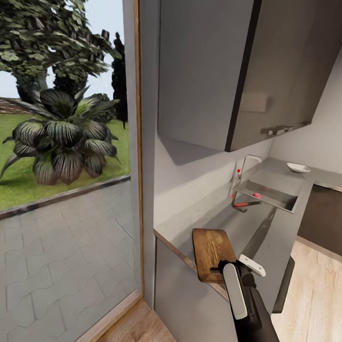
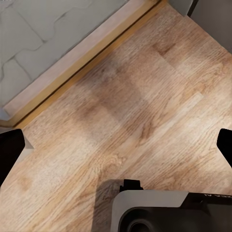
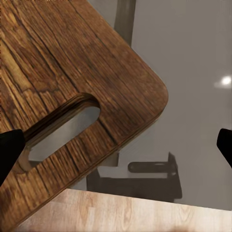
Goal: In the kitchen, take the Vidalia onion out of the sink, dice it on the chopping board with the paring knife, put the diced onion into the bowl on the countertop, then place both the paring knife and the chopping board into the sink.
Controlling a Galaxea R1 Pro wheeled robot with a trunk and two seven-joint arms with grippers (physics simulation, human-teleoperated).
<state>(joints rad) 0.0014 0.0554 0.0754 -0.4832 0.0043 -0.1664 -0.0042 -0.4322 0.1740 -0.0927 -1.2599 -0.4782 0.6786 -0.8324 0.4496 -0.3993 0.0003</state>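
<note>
Grey, glossy L-shaped countertop (image 1: 209,214): running along the wall under dark upper cabinets (image 1: 248,69), beside a tall glass pane (image 1: 59,184) showing a garden.

Rectangular grey steel sink (image 1: 271,193): sitting far along the worktop, angular chrome tap (image 1: 247,163) with red knob rising beside it. Small pink-red spots are showing on its surface; too small to tell whether any is the onion.

Brown wood-grain chopping board (image 1: 212,253) with rounded corners and slot handle: lying at the near end of the worktop, well apart from the sink, its handle end overhanging the counter edge, as the right wrist view is showing (image 3: 72,82). Nothing is lying on what shows of it.

Right gripper (image 1: 236,267), black with white panels: hovering at the board's handle end, fingers spread wide with the board corner between them, one dark fingertip (image 3: 9,152) next to the slot; not closed on anything.

Left gripper (image 2: 116,150): hanging over light wooden floor (image 2: 140,96), fingers apart, carrying nothing.

Shallow white squarish bowl (image 1: 298,167): resting on the far counter past the sink; contents not discernible.

Small red-handled item (image 1: 246,203), possibly the paring knife: lying by the sink's near corner; too small to confirm.

Progress: judging by the bare board, the dicing stage is uncertain; board and knife are not yet in the sink.
</note>
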